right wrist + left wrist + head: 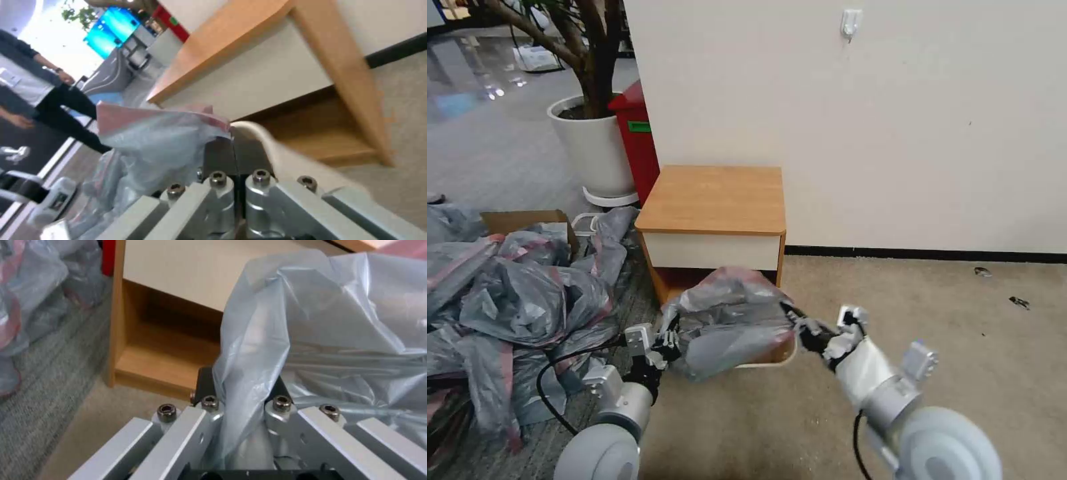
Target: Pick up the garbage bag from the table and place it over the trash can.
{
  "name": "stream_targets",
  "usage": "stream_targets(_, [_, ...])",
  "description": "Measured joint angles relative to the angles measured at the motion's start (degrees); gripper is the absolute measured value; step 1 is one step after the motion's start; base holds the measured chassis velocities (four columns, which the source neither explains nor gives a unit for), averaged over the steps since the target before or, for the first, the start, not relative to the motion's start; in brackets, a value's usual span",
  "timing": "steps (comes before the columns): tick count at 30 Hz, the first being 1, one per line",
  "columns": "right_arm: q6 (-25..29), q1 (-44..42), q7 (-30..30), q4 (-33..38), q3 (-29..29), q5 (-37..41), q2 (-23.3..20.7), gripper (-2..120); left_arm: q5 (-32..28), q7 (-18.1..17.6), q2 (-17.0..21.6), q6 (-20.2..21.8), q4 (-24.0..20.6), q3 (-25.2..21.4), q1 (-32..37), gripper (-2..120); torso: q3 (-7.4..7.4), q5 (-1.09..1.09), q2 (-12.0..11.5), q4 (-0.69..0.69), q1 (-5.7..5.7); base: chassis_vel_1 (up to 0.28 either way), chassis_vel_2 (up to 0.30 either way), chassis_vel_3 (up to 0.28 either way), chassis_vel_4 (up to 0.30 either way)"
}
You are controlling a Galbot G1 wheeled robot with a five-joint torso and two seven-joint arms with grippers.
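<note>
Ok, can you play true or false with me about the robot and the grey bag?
1. The garbage bag is lying on top of the table. False: it is draped over the trash can on the floor in front of the table.
2. The left gripper is pinching bag plastic. True.
3. The right gripper is wide open. False: its fingers are pressed together at the bag's pink rim.
4. A heap of other bags lies on the robot's left. True.
5. The trash can is red. False: it is cream.
</note>
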Motion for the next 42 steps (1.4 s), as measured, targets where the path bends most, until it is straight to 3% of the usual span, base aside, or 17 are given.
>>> stream_targets(8, [-3.42, -1.28, -1.44, 2.49, 2.11, 1.03, -0.78, 0, -1.18, -0.10, -0.35, 0.34, -0.90, 0.02, -0.03, 6, 0.00, 0.00, 0.00, 0.00, 0.00, 0.000, 0.000, 0.000, 0.000])
stream_targets(19, [-5.87, -2.80, -8.85, 6.80, 4.28, -9.37, -4.76, 43, -3.10, 0.05, 1.09, 1.44, -1.67, -0.99, -0.92, 6, 0.00, -0.01, 0.00, 0.00, 0.00, 0.000, 0.000, 0.000, 0.000])
stream_targets(21, [-5.87, -2.76, -8.97, 6.80, 4.41, -9.49, -4.89, 45, -3.10, 0.05, 1.10, 1.44, -1.68, -0.99, -0.93, 6, 0.00, -0.01, 0.00, 0.00, 0.00, 0.000, 0.000, 0.000, 0.000])
stream_targets(24, [-4.92, -0.60, -12.82, 6.81, 6.37, -12.66, -8.22, 62, -3.06, 0.23, 1.28, 1.47, -2.12, -0.97, -0.93, 6, 0.00, 0.00, 0.00, 0.00, 0.00, 0.000, 0.000, 0.000, 0.000])
stream_targets(27, [-4.52, 0.66, -13.57, 6.81, 6.34, -12.96, -9.51, 70, -2.93, 0.32, 1.30, 1.47, -2.41, -0.90, -0.75, 6, 0.00, 0.00, 0.00, 0.00, 0.00, 0.000, 0.000, 0.000, 0.000])
stream_targets(32, [-4.36, 6.04, -15.19, 6.62, 4.19, -12.87, -12.84, 87, -0.54, 2.01, 1.64, 1.31, -2.97, -1.05, -0.02, 6, 0.00, -0.01, 0.00, 0.00, 0.00, 0.000, 0.000, 0.000, 0.000])
stream_targets(34, [-4.35, 6.78, -15.21, 6.36, 3.82, -12.78, -13.18, 89, -0.26, 2.20, 1.69, 1.27, -3.02, -1.08, 0.05, 6, 0.00, -0.01, 0.00, 0.01, 0.00, 0.000, 0.000, 0.000, 0.000])
stream_targets(35, [-4.43, 9.93, -15.10, 4.54, 2.28, -12.24, -14.55, 97, 1.20, 3.53, 2.01, 0.69, -3.33, -1.33, 0.42, 6, 0.00, 0.00, 0.00, 0.01, 0.00, 0.000, 0.000, 0.000, 0.000])
stream_targets(42, [-5.96, 13.30, -13.79, 1.37, -0.27, -9.39, -17.12, 100, 3.73, 6.40, 2.42, -0.34, -4.01, -1.94, 0.94, 6, 0.00, 0.00, 0.00, 0.00, 0.00, 0.000, 0.000, 0.000, 0.000])
